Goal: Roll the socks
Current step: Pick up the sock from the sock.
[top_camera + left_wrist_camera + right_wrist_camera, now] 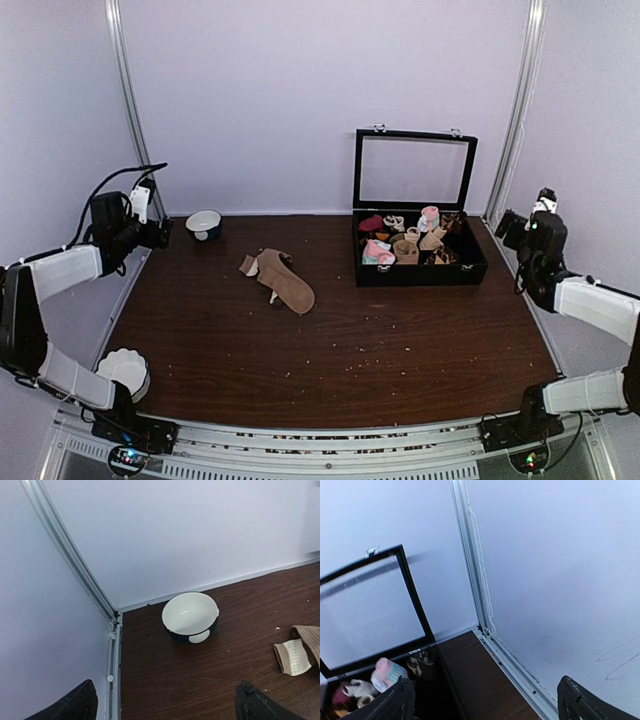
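Two tan socks [285, 282], two bowls [203, 222] [124, 371], one open box [420, 275]

**Bowl, box and dish on a dark table**

A dark brown wood-grain table [350, 340], flecked with pale crumbs [277, 628], stands between plain white walls [300, 100]. Near its back left corner a round white-lined, dark-sided ceramic bowl [204, 222] sits upright. At the back right is a black rectangular box [420, 273], its glass-paned lid [414, 171] raised upright. Inside lie mixed rolled bundles, one a pink and white roll [378, 251]. A white fluted dish [125, 371] lies at the near left corner.

Dark wood table [400, 340], tan socks [285, 282], bowl [204, 223], open black box [420, 276]
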`<state>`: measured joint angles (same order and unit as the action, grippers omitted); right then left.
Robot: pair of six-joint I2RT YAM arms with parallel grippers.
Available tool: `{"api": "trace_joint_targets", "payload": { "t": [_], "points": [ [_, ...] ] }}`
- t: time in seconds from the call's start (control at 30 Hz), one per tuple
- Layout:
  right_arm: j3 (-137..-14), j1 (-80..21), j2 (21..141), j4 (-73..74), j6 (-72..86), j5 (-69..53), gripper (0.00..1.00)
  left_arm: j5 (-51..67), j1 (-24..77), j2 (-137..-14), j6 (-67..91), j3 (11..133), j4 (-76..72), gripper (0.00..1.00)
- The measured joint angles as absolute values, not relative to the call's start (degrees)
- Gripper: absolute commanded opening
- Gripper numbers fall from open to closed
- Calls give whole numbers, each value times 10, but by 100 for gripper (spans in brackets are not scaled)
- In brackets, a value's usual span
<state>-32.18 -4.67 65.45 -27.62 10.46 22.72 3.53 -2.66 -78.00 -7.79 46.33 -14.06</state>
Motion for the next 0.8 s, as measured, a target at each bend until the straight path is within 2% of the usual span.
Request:
{"api": "trace_joint_targets", "payload": {
  "t": [0.1,0.2,0.3,0.5,0.63,0.8],
  "points": [
    [-411,-44,636,-165,194,228,100,70,-27,-794,-102,545,-24,98],
    [-422,-47,623,-147,235,152,100,98,-26,-809,-127,578,64,98],
    [-436,-128,652,-114,233,120,100,117,-26,-822,-148,589,148,98],
    [-623,-360,861,-25,177,61,100,136,-26,-849,-179,633,281,98],
    [-778,-446,1010,33,147,32,96,147,-26,-860,-194,654,328,98],
    [-920,-496,1155,87,135,-16,90,152,-26,-865,-207,655,362,98]
  ]
}}
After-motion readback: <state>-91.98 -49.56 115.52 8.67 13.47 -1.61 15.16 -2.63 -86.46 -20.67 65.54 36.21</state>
